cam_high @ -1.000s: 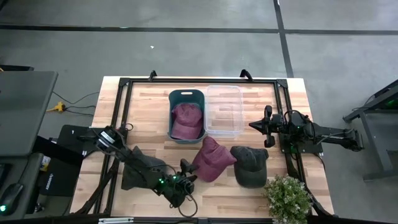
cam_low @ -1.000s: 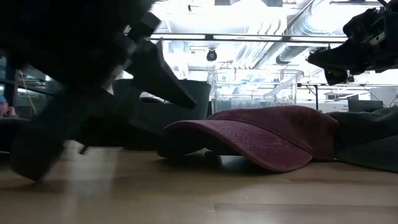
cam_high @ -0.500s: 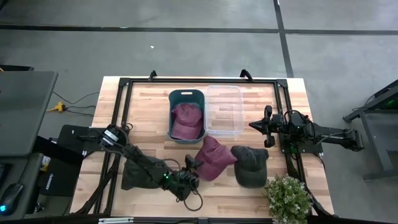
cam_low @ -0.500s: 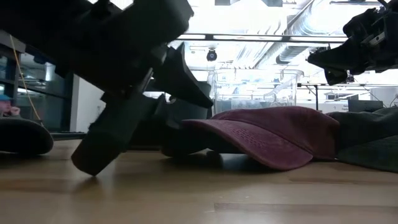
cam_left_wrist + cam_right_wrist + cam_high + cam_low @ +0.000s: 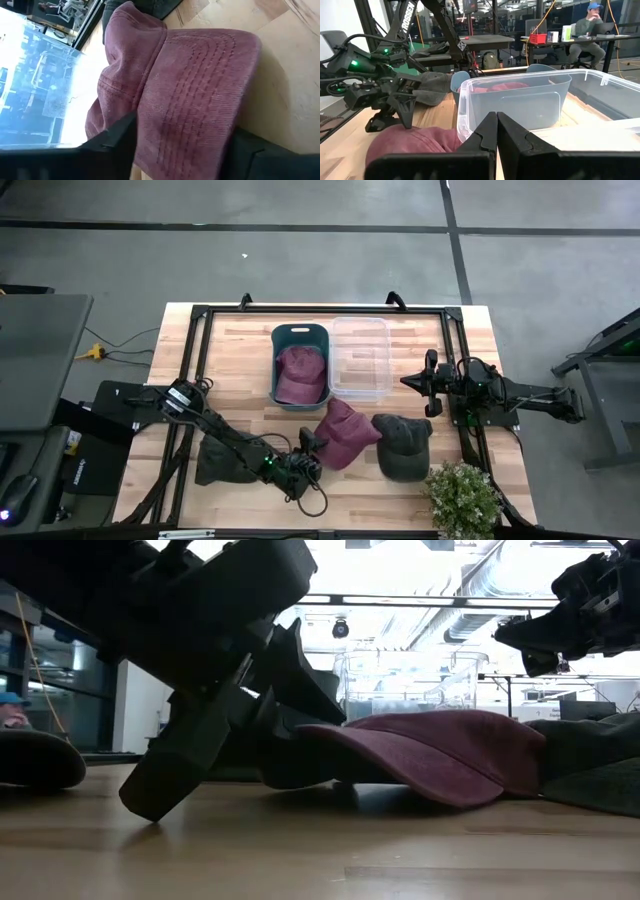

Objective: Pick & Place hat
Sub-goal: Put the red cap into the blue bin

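A maroon cap (image 5: 345, 435) lies on the table near the middle, its brim (image 5: 195, 85) pointing toward the near-left. My left gripper (image 5: 308, 453) is open at that brim, one finger (image 5: 117, 132) on each side of it. In the low view one finger (image 5: 170, 775) slants down to the tabletop and the other reaches over the brim (image 5: 400, 750). My right gripper (image 5: 408, 383) is shut and hovers above the table's right side, beside the clear bin. A dark grey cap (image 5: 402, 448) lies crown-up to the right of the maroon one. My left gripper stands open around the maroon cap's brim (image 5: 165, 125), coming in low from the near-left with the fingers along the brim's two side edges. The cap lies flat on the table. Whether the fingers touch the brim I cannot tell.
A teal bin (image 5: 277, 340) holding another maroon hat (image 5: 300, 373) and a clear plastic bin (image 5: 360, 330) stand side by side at the far middle. A dark hat (image 5: 222, 463) lies under my left arm. A potted plant (image 5: 462, 495) sits at the near-right corner.
My left gripper has moved from near the table's near edge toward the far right, up to the maroon cap, and its open fingers now stand around the brim. The cap's brim has shifted slightly, while its crown stays about where it was.
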Controlling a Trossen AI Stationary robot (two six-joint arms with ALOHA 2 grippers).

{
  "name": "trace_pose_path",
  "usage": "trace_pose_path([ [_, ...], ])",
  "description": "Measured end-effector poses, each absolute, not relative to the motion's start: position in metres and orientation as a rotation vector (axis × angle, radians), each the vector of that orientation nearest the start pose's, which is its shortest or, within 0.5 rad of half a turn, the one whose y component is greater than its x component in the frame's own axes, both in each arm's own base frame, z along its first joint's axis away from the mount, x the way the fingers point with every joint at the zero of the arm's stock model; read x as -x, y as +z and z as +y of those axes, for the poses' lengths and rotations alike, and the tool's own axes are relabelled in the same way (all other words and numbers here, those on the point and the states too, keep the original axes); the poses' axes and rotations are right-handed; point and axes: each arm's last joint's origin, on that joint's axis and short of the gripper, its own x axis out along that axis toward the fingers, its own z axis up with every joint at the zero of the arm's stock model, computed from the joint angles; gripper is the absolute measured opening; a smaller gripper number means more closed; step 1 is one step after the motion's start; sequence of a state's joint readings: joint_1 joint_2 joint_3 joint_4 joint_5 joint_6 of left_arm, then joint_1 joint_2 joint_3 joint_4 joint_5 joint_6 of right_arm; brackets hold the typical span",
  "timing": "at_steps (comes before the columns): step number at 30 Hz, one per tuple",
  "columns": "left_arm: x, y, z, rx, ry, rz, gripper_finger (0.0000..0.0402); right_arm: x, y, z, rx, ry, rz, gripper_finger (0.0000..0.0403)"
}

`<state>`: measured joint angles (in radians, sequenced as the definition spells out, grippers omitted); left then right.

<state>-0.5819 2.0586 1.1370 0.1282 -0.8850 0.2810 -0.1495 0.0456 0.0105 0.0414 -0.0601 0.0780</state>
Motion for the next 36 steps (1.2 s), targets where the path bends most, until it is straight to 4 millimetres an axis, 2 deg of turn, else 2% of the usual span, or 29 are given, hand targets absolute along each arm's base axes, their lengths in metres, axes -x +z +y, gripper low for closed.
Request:
trace_pose_path([
  [11, -0.342, 0.117, -0.203, -0.859, 0.29, 0.629, 0.0025, -0.099, 0.167, -0.013, -0.077, -0.089, -0.009, 0.0],
  [13, -0.341, 0.117, -0.204, -0.871, 0.31, 0.624, 0.0008, -0.099, 0.167, -0.013, -0.077, -0.089, -0.009, 0.0],
  [20, -0.338, 0.124, -0.215, -0.954, 0.333, 0.604, 0.0002, -0.099, 0.167, -0.013, -0.077, -0.089, -0.009, 0.0],
  [27, -0.341, 0.14, -0.232, -0.953, 0.363, 0.547, 0.0, -0.099, 0.167, -0.013, -0.078, -0.09, -0.01, 0.0],
  [36, -0.344, 0.158, -0.241, -1.027, 0.457, 0.522, 0.0, -0.099, 0.167, -0.013, -0.077, -0.089, -0.009, 0.0],
])
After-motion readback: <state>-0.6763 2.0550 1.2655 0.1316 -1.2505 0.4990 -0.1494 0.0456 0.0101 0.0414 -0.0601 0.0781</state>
